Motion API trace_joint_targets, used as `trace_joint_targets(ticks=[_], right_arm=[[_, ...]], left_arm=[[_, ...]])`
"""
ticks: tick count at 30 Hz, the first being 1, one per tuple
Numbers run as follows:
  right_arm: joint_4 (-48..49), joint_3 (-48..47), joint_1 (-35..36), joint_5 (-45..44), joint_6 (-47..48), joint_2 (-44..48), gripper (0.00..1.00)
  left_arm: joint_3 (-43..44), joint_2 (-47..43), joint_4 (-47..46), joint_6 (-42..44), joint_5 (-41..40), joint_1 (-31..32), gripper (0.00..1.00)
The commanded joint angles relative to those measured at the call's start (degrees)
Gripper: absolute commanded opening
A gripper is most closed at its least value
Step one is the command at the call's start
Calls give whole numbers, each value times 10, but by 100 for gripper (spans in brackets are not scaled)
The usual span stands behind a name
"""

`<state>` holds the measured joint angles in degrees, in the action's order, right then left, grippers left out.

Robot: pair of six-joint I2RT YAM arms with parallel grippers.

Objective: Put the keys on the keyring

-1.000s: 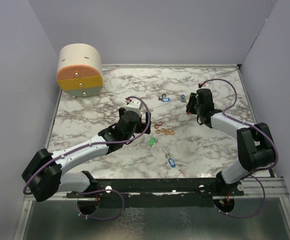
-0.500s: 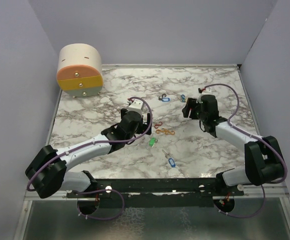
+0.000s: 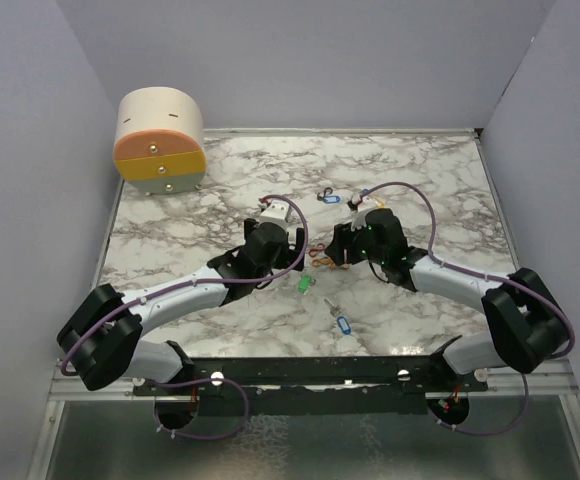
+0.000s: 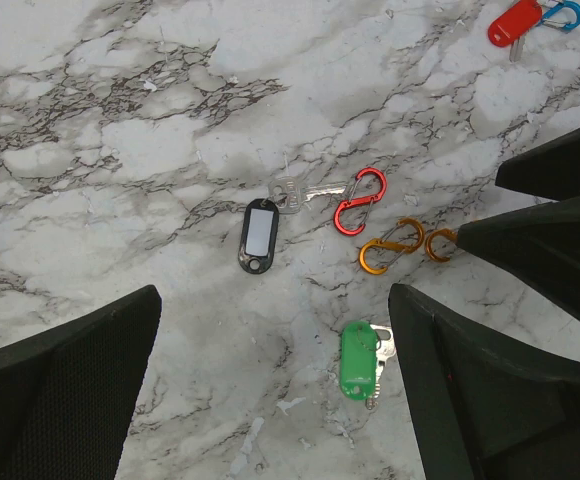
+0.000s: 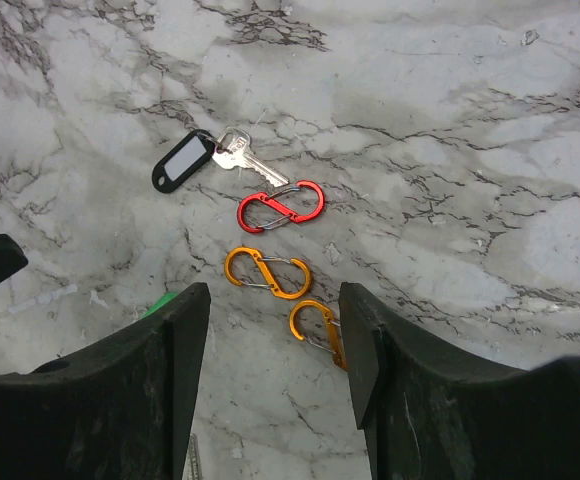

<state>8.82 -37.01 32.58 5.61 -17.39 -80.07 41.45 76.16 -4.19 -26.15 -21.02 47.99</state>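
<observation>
The left claw gapes wide, the right is part open, nothing held in either. The left claw (image 4: 273, 300) hangs over the table (image 4: 120, 80). The green-tagged key (image 4: 359, 360) sits low in its view, inside the gap and just beside the right-hand finger, long axis running up and down the frame. The black-tagged key (image 4: 258, 232) lies ahead at centre, its bare blade pointing right toward the red clip (image 4: 360, 200). The right claw (image 5: 272, 295) straddles the orange clips (image 5: 267, 272) instead. For the green one, I'd call the left arm nearer.

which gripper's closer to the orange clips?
Right. The right gripper has the orange clips just ahead between its fingers; the left gripper sits farther back, beyond the green key.
</observation>
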Motion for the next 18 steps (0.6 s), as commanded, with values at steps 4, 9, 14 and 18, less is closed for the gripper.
trace_joint_targets(ticks=[4,9,14,18], right_arm=[[67,-51,15,46,41,-92,53],[74,-74,25,44,45,-130,50],[77,-51,26,30,40,-99,50],[67,-37,27,13,42,-72,50]], left_arm=[[3,-32,-9,-10,-12,-7,98],[-4,-43,-3,-8,-1,-19,98],[1,-15,3,-1,12,-27,96],[6,8,-3,-2,27,-30,94]])
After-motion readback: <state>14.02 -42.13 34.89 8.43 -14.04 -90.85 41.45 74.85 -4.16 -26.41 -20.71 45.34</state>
